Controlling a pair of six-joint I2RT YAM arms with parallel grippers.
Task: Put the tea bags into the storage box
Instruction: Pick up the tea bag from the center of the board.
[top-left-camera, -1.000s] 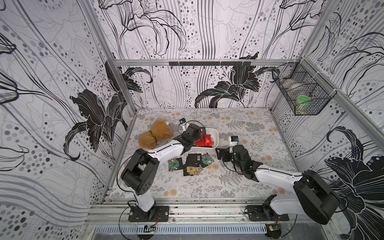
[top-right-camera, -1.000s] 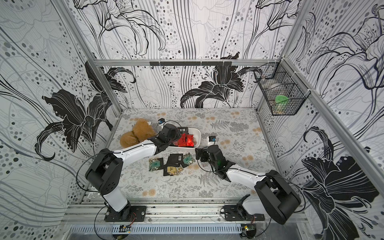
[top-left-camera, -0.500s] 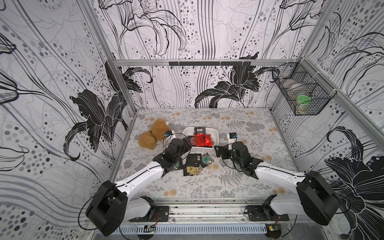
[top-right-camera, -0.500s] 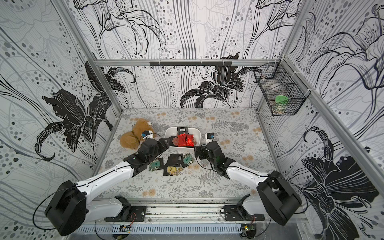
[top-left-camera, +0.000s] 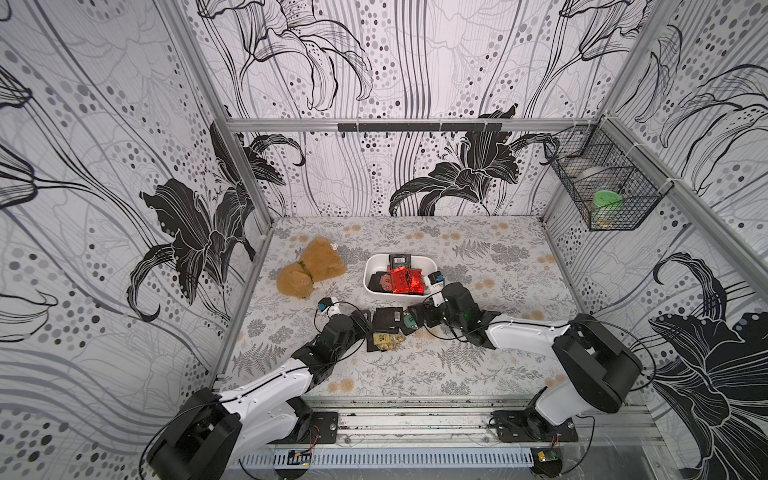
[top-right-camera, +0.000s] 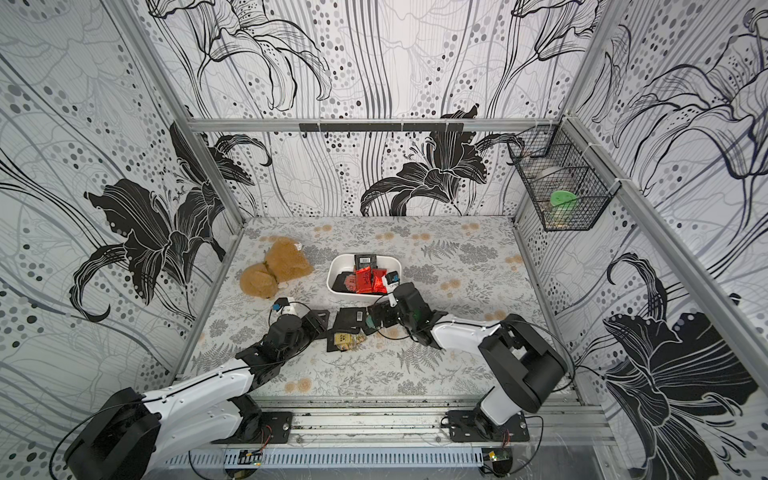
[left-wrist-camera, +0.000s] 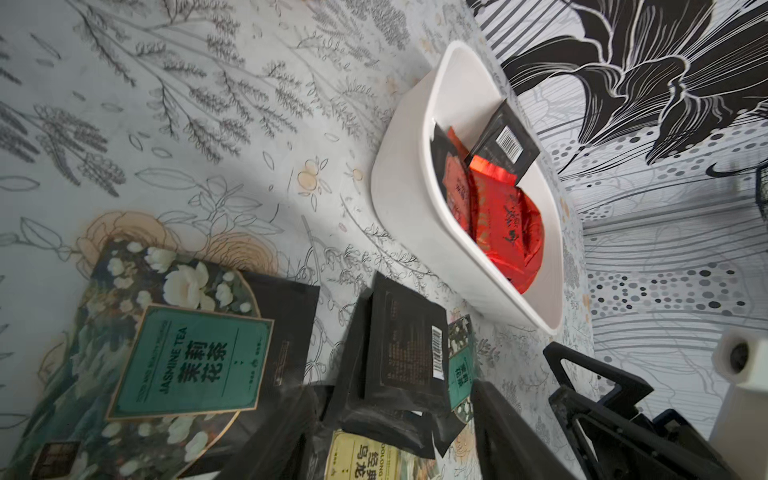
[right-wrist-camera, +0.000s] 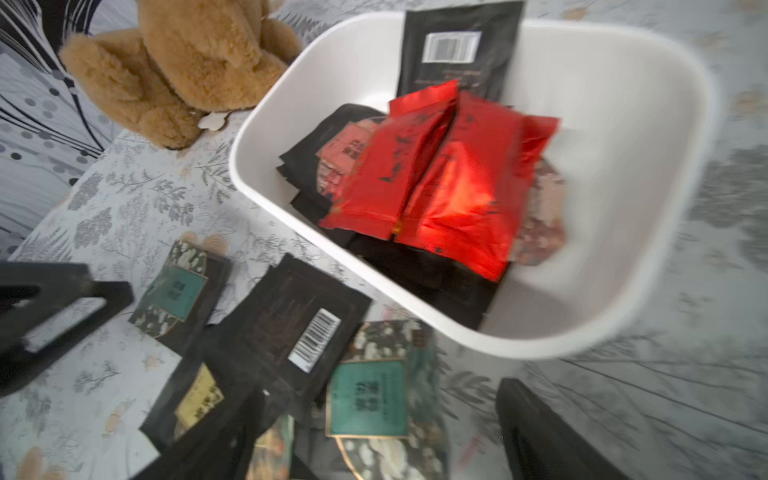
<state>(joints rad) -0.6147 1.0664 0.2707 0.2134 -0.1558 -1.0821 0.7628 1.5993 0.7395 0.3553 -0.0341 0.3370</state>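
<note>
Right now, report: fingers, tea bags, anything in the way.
Fingers open on left gripper and right gripper, both at loose tea bags. Others already in storage box. Plush toy clear of the path.

Bright, even light is filling both top views, apparently arriving from overhead, and shadows are falling soft and short. In the right wrist view, motion blur is smearing the storage box (right-wrist-camera: 681, 124), and glare is flaring on the red tea bags (right-wrist-camera: 457, 195). The left wrist view is rendering sharper.
</note>
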